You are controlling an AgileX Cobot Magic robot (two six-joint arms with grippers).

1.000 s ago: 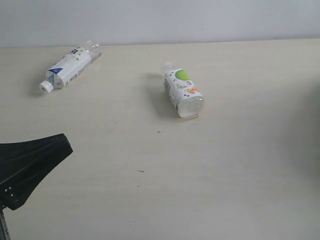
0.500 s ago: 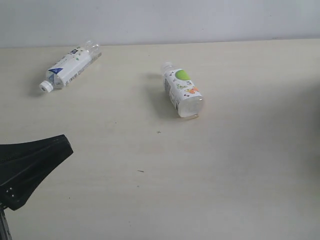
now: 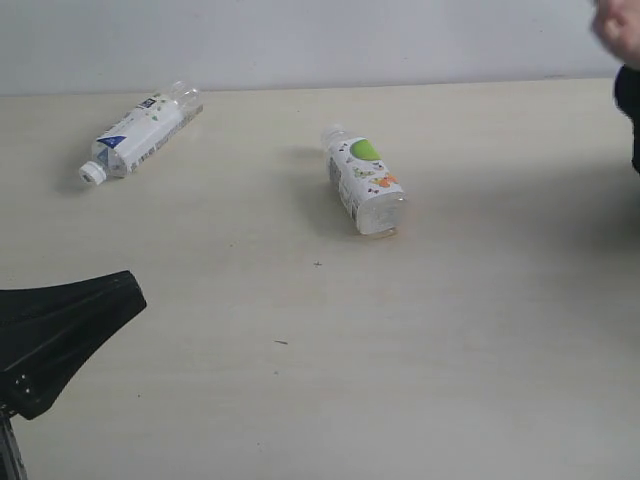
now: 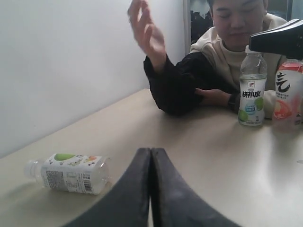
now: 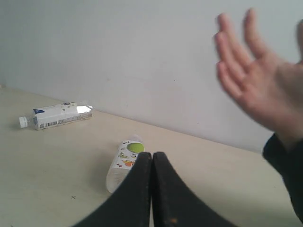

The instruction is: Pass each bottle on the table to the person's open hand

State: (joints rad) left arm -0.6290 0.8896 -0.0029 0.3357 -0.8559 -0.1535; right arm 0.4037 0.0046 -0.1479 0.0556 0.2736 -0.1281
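Note:
The white-blue label bottle [image 3: 140, 132] [image 5: 56, 115] lies on its side at the table's far left. Near the table's middle lies the small white bottle with green fruit [image 3: 363, 181] [image 4: 68, 172] [image 5: 124, 160]. The lime-print bottle [image 4: 251, 90] and the pink-white bottle [image 4: 287, 93] stand upright in front of the seated person. The person's open hand [image 5: 258, 82] [image 4: 147, 34] [image 3: 618, 28] is raised at the far right, fingers spread. My left gripper [image 4: 151, 152] [image 3: 128, 290] is shut and empty at the near left. My right gripper [image 5: 152, 156] is shut and empty, out of the exterior view.
The pale beige table [image 3: 330, 330] stretches wide between the bottles and my left gripper. A white wall [image 3: 300, 40] runs along the table's far edge. The seated person's black-sleeved arm [image 4: 182, 87] rests on the table by the upright bottles.
The person's hand and black sleeve have come into the exterior view at the top right. Bottles and my left gripper have not moved.

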